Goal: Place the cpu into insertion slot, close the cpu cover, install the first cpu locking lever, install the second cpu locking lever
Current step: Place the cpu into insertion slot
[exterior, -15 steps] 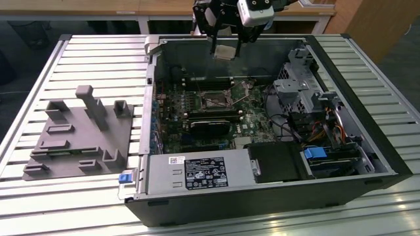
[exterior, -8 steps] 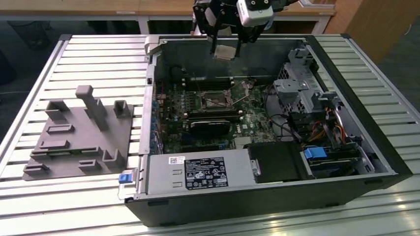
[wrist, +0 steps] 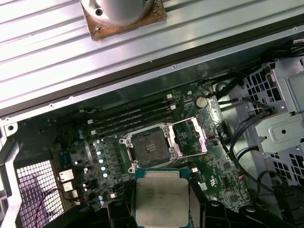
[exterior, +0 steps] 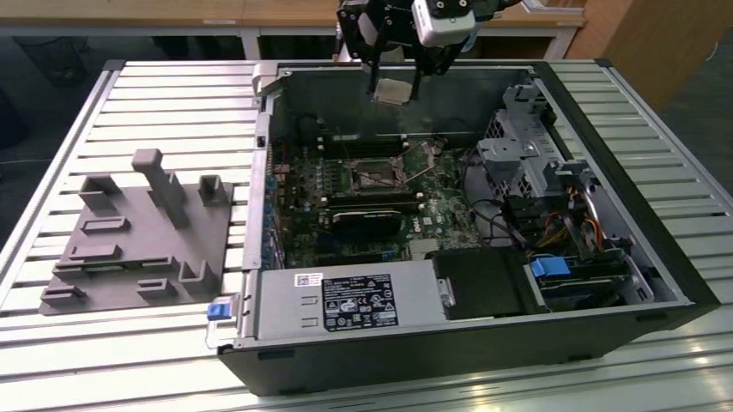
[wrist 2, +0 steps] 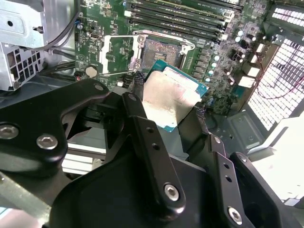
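My gripper (exterior: 393,81) hangs over the rear of the open computer case, shut on the cpu (exterior: 393,92), a thin square chip with a pale metallic face. Both wrist views show the cpu (wrist 2: 168,99) (wrist: 161,199) clamped by its edges between the black fingers (wrist 2: 137,109). Below it on the green motherboard lies the insertion slot (exterior: 376,178) (wrist: 148,147) (wrist 2: 161,51), dark in the centre and with nothing in it. The cpu cover (wrist: 190,137) (wrist 2: 116,53), a silver frame, is swung open beside the slot. The cpu is well above the board and touches nothing there.
Long black memory slots (exterior: 366,142) run behind the socket and a black heatsink block (exterior: 366,225) sits in front of it. A drive cage with cables (exterior: 533,167) fills the exterior view's right, the power supply (exterior: 343,300) the front. A grey fixture (exterior: 143,240) lies on the slatted table.
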Tool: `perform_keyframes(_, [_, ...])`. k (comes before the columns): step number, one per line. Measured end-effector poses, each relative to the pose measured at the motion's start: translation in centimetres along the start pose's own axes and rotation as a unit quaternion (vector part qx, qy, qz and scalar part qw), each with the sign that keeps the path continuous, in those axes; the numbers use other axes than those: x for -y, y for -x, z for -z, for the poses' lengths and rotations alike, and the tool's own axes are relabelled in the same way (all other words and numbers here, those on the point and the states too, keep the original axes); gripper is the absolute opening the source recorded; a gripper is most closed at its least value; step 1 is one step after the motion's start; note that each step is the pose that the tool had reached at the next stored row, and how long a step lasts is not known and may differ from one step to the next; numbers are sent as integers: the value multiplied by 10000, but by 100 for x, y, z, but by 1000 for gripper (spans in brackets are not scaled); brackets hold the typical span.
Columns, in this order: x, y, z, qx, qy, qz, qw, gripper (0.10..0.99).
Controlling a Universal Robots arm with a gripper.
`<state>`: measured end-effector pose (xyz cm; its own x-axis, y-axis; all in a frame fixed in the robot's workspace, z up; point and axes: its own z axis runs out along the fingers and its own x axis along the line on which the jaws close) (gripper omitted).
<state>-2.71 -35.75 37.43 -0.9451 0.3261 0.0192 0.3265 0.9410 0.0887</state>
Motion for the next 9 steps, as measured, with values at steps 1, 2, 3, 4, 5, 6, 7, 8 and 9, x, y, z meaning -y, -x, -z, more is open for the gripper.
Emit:
perform_keyframes(1, [0, 0, 0, 1, 0, -11, 10000, 541])
perform_keyframes(2, [0, 0, 0, 2, 1, -21, 10000, 541])
perform_keyframes(3, [0, 0, 0, 3, 1, -30, 10000, 541])
perform_keyframes(4, [0, 0, 0, 4, 1, -40, 10000, 541])
perform_keyframes(5, [0, 0, 0, 5, 1, -50, 10000, 541])
perform_keyframes(6, [0, 0, 0, 5, 1, -59, 10000, 541])
perform_keyframes(7, [0, 0, 0, 6, 1, -68, 10000, 541])
perform_keyframes(8, [0, 0, 0, 7, 2, -77, 10000, 541])
perform_keyframes(9, [0, 0, 0, 8, 2, -87, 10000, 541])
